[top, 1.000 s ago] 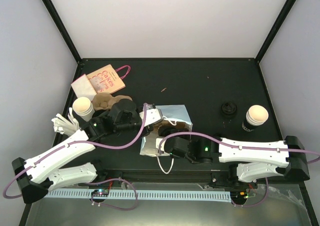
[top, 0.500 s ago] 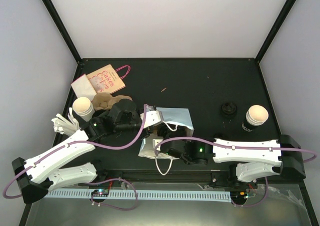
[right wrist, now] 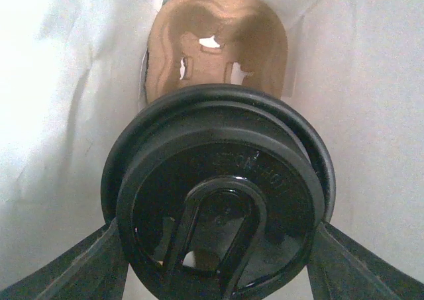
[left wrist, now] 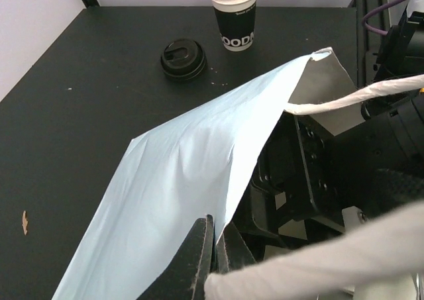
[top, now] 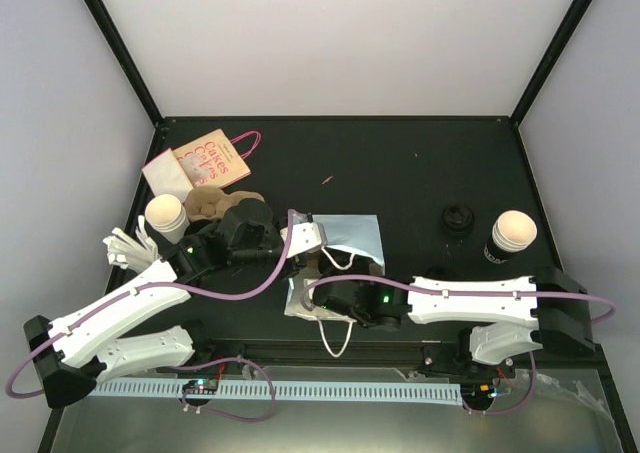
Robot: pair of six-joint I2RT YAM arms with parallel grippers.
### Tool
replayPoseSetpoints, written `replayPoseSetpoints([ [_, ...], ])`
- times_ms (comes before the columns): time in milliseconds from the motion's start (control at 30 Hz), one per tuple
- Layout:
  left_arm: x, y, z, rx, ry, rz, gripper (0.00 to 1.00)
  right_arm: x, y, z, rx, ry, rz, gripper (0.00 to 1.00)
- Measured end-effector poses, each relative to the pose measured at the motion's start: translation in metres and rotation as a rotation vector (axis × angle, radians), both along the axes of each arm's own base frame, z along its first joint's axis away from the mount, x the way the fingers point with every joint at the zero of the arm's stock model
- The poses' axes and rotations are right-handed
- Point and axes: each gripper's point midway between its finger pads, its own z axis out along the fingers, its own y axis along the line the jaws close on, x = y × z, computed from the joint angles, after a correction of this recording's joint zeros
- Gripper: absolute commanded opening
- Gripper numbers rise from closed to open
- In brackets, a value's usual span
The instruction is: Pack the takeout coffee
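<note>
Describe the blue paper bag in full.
The paper bag is pale blue outside and white inside, creased, with white rope handles. It lies on its side on the black table, mouth toward the near side. The left claw is shut on the mouth's upper edge, lifting it open. The right claw reaches inside holding a black-lidded cup. A brown cardboard carrier sits at the bag's far end.

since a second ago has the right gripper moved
Yes. The right gripper, shut on a lidded cup, has gone left, deeper into the paper bag, away from the loose lid.
</note>
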Motion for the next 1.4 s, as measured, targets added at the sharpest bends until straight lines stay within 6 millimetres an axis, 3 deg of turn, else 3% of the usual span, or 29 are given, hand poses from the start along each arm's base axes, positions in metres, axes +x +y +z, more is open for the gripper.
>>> replayPoseSetpoints([
  [667,0.000,-0.004,-0.002,0.009,0.021,-0.006,0.02,0.000,-0.014,0.006,-0.025,0.012,-0.045,0.41],
  [1067,-0.003,-0.005,-0.002,0.013,0.057,-0.007,0.01,0.009,0.000,-0.003,-0.005,-0.002,-0.060,0.40],
  [1400,-0.003,-0.007,-0.007,0.022,0.073,-0.014,0.02,0.008,0.000,0.005,0.021,-0.004,-0.049,0.40],
])
